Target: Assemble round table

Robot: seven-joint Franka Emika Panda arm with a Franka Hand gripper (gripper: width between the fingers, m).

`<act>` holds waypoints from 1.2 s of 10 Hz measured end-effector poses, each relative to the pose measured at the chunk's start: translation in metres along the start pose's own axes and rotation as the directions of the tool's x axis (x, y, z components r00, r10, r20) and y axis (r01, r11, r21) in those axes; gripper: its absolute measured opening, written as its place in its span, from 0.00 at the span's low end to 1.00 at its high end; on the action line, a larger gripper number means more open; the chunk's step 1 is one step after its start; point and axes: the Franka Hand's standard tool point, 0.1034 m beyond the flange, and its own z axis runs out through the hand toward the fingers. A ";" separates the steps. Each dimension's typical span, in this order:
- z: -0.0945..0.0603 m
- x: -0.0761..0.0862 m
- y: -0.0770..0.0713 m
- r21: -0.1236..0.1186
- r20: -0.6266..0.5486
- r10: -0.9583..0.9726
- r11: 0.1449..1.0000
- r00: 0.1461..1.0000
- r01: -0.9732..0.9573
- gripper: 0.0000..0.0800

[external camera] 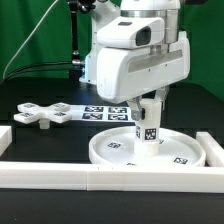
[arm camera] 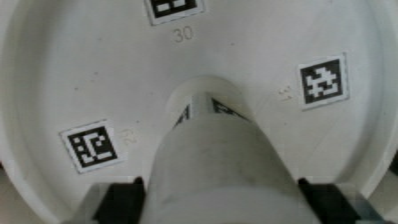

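The gripper [external camera: 148, 110] clamps the upright post [external camera: 148, 132] over the disc [external camera: 112, 150], with border bars [external camera: 60, 178] hugging its rim and a white cross-shaped piece on the table [external camera: 40, 145] at the exterior view's mid-left.

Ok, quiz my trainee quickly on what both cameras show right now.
1. True or false: the post, held upright, is over the round disc.
2. The cross piece lies: A) on the disc; B) on top of the post; C) on the table, to the exterior view's left of the disc.
3. Fill in: the gripper is shut on the ____.
Key: 1 true; 2 C; 3 post.
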 end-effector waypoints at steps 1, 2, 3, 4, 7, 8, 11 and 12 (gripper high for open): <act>0.000 0.000 0.000 0.002 -0.001 0.094 0.996 0.996 -0.094 0.51; -0.001 0.000 0.001 0.010 -0.002 0.190 0.982 0.982 -0.190 0.51; -0.002 0.000 0.000 0.020 -0.002 0.286 0.958 0.958 -0.286 0.51; -0.002 0.000 0.000 0.023 -0.002 0.383 0.924 0.924 -0.383 0.51; -0.001 -0.001 -0.001 0.020 0.004 0.606 0.795 0.795 -0.606 0.51; -0.001 0.000 -0.001 0.013 0.006 0.631 0.776 0.776 -0.631 0.51; 0.000 -0.001 -0.002 0.017 0.009 0.771 0.636 0.636 -0.771 0.51; 0.000 -0.001 -0.002 0.018 0.011 0.797 0.603 0.603 -0.797 0.51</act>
